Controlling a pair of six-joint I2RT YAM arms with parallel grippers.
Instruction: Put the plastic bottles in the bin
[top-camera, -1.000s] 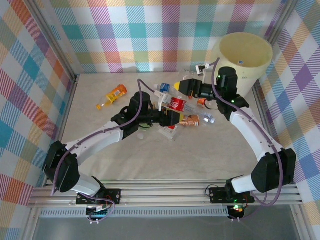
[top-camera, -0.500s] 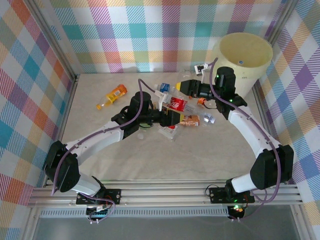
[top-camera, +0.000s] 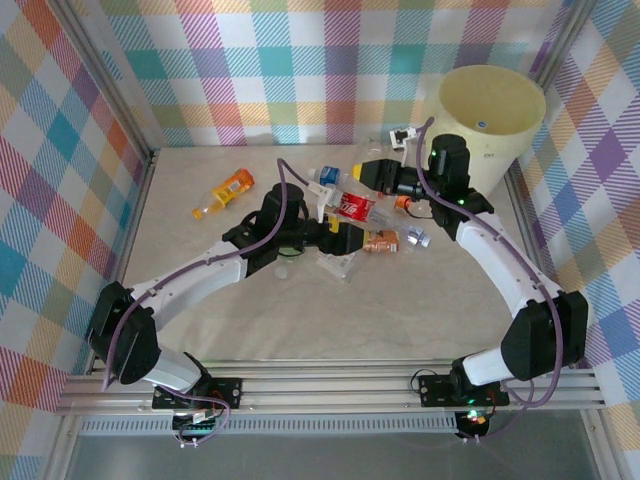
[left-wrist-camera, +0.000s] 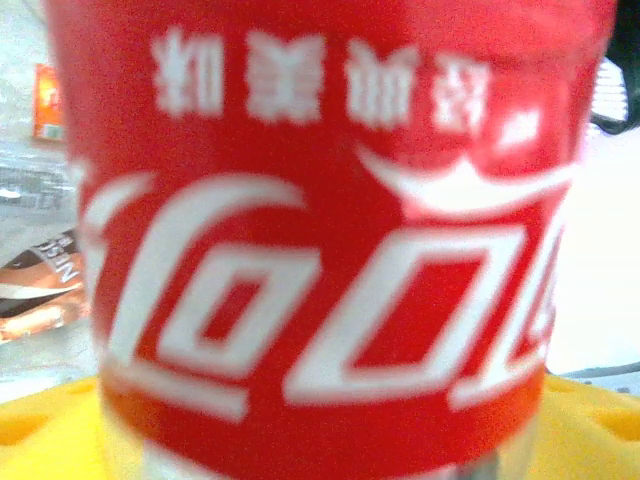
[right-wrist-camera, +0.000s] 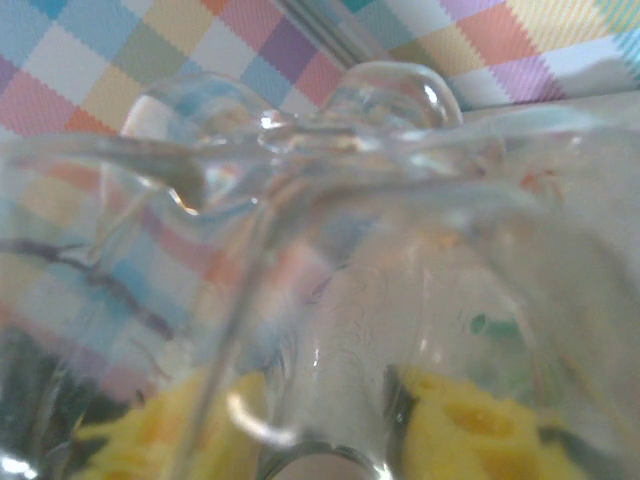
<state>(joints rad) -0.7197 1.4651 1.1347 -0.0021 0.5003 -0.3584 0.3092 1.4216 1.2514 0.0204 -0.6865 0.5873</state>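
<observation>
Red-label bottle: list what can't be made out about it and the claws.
Left wrist: red-label bottle is too close and blurred; cap and base are cut off by the frame edges.
Right wrist: clear plastic sits against the lens; which bottle it is, cannot tell.
Top external: left claw is too small among the bottles; open or shut is unclear.

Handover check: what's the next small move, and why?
Probably back the left gripper away from the Coke bottle. The right gripper is shut on its clear end, while the red label sits close between the left pads; freeing it lets the right arm swing to the bin behind it.
</observation>
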